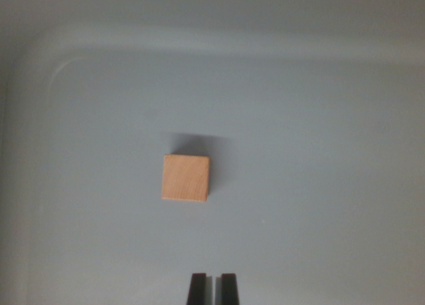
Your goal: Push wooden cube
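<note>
A small light wooden cube (186,178) rests on the pale grey floor of a tray, near the middle of the wrist view, casting a shadow up and to the right. My gripper (213,286) shows at the bottom edge as two dark fingertips pressed close together, with only a thin pale slit between them and nothing held. The cube lies above the fingertips in the picture and slightly toward the wrist view's left, well apart from them.
The grey tray's raised rim (199,42) curves across the top and down the wrist view's left side (16,185). Bare tray floor surrounds the cube on all sides.
</note>
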### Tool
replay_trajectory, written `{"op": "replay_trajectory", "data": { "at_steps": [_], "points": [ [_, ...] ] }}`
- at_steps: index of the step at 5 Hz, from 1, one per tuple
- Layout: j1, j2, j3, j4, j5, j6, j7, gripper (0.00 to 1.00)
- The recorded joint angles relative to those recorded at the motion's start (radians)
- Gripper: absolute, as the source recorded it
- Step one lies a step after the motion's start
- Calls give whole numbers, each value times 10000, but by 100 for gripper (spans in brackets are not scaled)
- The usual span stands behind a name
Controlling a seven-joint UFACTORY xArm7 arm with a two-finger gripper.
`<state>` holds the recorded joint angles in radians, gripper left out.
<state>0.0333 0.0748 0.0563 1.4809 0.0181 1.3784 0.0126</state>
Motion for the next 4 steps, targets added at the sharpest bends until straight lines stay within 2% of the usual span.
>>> {"op": "replay_trajectory", "data": {
  "at_steps": [1,2,3,4],
  "points": [
    [31,93,19,-313,-29,-386,86,0],
    [31,93,19,-313,-29,-386,86,0],
    [65,194,38,-649,-59,-801,179,0],
    [65,194,38,-649,-59,-801,179,0]
  ]
}}
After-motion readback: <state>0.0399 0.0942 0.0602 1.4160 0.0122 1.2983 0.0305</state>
